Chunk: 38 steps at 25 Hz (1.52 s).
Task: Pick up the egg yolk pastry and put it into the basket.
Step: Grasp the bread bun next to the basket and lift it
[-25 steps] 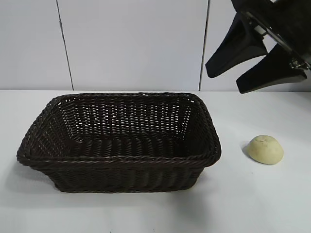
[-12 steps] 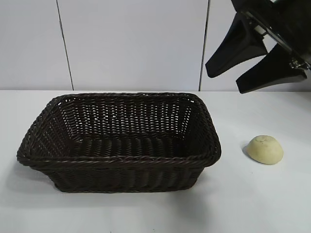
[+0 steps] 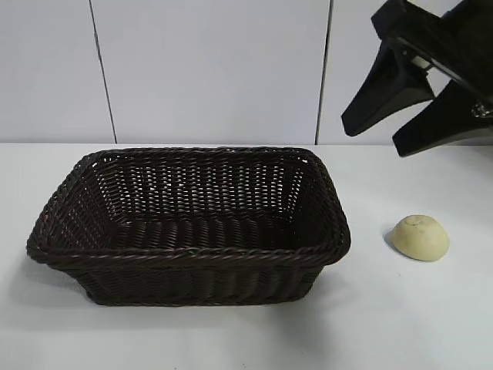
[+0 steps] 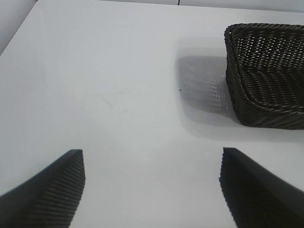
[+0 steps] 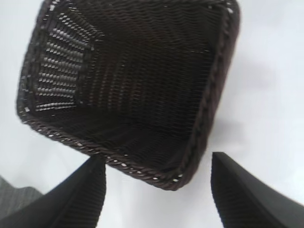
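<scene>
Exterior view: the right gripper (image 3: 383,129), fingers apart and empty, has shifted slightly rightward at upper right, above the egg yolk pastry (image 3: 420,237); the basket (image 3: 192,254) holds nothing yet.

Dk woven wicker basket (image 3: 192,254), matte smooth pastry (image 3: 420,237), smooth white table (image 3: 416,324)
</scene>
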Motion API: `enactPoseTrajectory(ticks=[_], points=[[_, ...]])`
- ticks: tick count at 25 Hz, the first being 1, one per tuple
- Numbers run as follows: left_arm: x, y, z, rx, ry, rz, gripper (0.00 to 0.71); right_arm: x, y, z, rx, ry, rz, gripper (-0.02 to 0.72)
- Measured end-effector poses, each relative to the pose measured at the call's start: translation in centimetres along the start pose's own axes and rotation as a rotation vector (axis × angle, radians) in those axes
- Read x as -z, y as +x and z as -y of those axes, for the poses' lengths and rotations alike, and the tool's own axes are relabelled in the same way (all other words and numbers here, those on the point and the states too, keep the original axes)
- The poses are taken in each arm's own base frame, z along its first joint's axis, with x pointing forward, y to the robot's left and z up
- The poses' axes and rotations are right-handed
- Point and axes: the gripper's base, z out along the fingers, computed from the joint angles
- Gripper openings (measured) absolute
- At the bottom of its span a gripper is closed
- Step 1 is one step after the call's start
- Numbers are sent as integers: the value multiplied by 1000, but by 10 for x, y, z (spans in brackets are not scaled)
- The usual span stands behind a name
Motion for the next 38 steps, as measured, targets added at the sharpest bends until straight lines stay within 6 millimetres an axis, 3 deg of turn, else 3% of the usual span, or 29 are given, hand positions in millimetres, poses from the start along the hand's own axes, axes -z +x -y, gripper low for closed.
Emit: enactPoseTrajectory(ticks=[4,11,24,38], points=[[0,0,0,0,0,0,571,-5,-5,18,-54,55,-13,464],[0,0,0,0,0,0,571,-22,-32,54,-133,110,-24,464],[0,0,0,0,0,1,571,-97,-36,96,-162,184,-199,464],[0,0,0,0,0,1,571,-100,-28,105,-145,253,-278,464]])
